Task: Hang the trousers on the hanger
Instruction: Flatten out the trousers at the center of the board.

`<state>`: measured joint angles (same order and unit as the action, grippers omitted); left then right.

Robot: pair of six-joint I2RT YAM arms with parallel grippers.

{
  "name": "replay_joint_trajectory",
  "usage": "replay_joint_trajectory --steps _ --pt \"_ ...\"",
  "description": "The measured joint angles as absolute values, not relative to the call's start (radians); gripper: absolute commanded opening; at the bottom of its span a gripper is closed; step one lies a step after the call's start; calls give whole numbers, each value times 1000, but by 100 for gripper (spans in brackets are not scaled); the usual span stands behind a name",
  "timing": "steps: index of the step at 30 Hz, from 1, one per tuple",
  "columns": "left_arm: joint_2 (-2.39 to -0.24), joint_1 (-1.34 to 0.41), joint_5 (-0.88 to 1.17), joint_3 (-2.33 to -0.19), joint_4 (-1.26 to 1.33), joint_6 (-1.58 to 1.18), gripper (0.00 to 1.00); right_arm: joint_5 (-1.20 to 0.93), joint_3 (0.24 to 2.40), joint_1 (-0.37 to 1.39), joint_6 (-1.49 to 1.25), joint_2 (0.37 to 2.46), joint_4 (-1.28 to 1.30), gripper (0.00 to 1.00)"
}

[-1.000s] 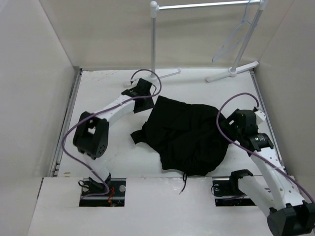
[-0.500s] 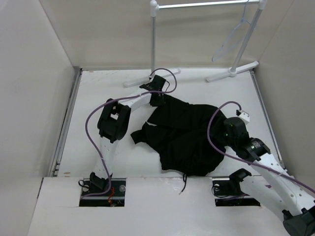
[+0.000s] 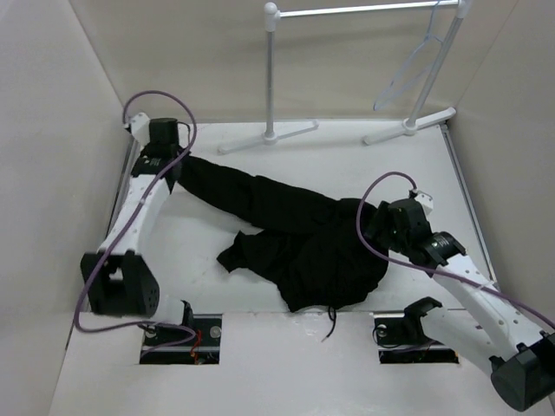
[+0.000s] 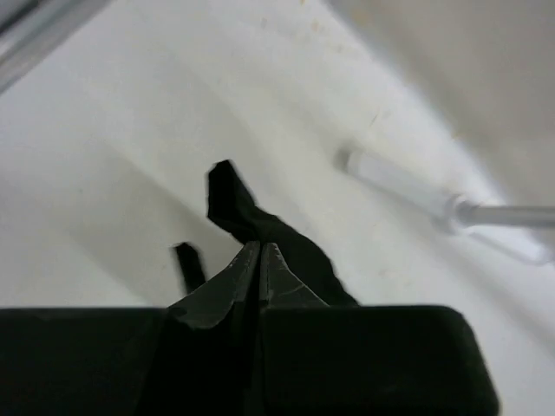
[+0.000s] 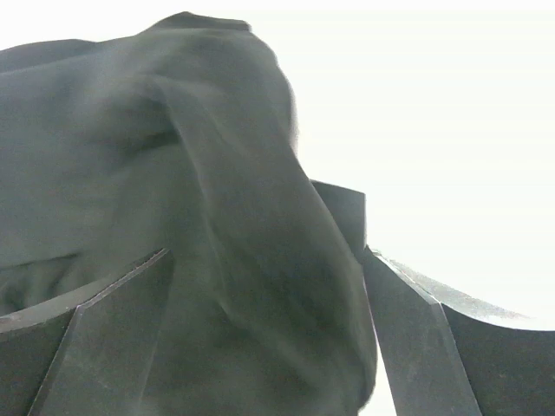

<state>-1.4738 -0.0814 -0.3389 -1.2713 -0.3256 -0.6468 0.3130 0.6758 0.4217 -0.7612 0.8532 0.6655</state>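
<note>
The black trousers (image 3: 303, 234) lie bunched at mid-table, with one leg drawn out in a long strip toward the far left. My left gripper (image 3: 176, 163) is shut on the end of that leg; in the left wrist view the jaws (image 4: 260, 253) meet tightly with a tip of black cloth (image 4: 251, 217) poking out beyond them. My right gripper (image 3: 373, 230) is at the heap's right edge, open, and a thick fold of the trousers (image 5: 217, 217) fills the gap between its fingers (image 5: 408, 329). The pale hanger (image 3: 414, 62) hangs from the rack's rail at back right.
The white rack (image 3: 270, 78) stands along the back edge, its feet (image 3: 408, 126) resting on the table; one foot (image 4: 408, 192) shows in the left wrist view. Beige walls close in left, right and behind. A drawstring (image 3: 329, 322) dangles over the front edge.
My left gripper closed on a trouser leg near the centre back and swung far left, stretching the leg out. The right gripper moved left into the heap and opened wider.
</note>
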Motion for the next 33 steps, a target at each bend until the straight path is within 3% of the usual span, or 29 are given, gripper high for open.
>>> replay_joint_trajectory --steps 4,8,9,10,11,12,14,16,17,18,20,21,23,25,30,33 --pt "-1335 -57 -367 -1270 -314 -686 0 308 682 369 -746 929 640 94" --pt "-1361 -47 -366 -1269 -318 -698 0 258 737 335 -715 1105 540 93" --pt "-1375 -40 -366 -1267 -323 -701 0 242 757 335 -704 1148 510 88" --pt "-1382 -33 -366 -1260 -329 -702 0 223 783 336 -692 1192 481 66" --pt "-1384 -23 -366 -1251 -337 -705 0 204 808 340 -678 1228 458 33" --pt "-1382 -12 -368 -1245 -350 -706 0 184 842 342 -669 1270 441 14" --pt "-1373 14 -373 -1242 -364 -709 0 163 916 339 -664 1354 425 9" --pt "-1353 49 -381 -1242 -368 -710 0 163 1002 325 -654 1447 416 12" --pt "-1341 65 -387 -1244 -371 -712 0 167 1058 313 -646 1501 416 20" --pt "-1330 78 -392 -1249 -374 -712 0 176 1131 298 -637 1567 410 34" --pt "-1320 102 -402 -1276 -385 -713 0 203 1275 277 -620 1681 382 76" --pt "-1319 107 -404 -1292 -386 -713 0 219 1332 270 -608 1719 370 85" --pt "-1319 108 -405 -1314 -382 -713 0 249 1368 269 -593 1726 355 89" --pt "-1314 107 -404 -1314 -382 -713 1 276 1310 286 -594 1645 344 86" --pt "-1303 107 -394 -1272 -380 -719 1 284 953 321 -659 1274 327 69" --pt "-1299 107 -387 -1243 -385 -724 1 237 783 306 -709 1170 314 70"
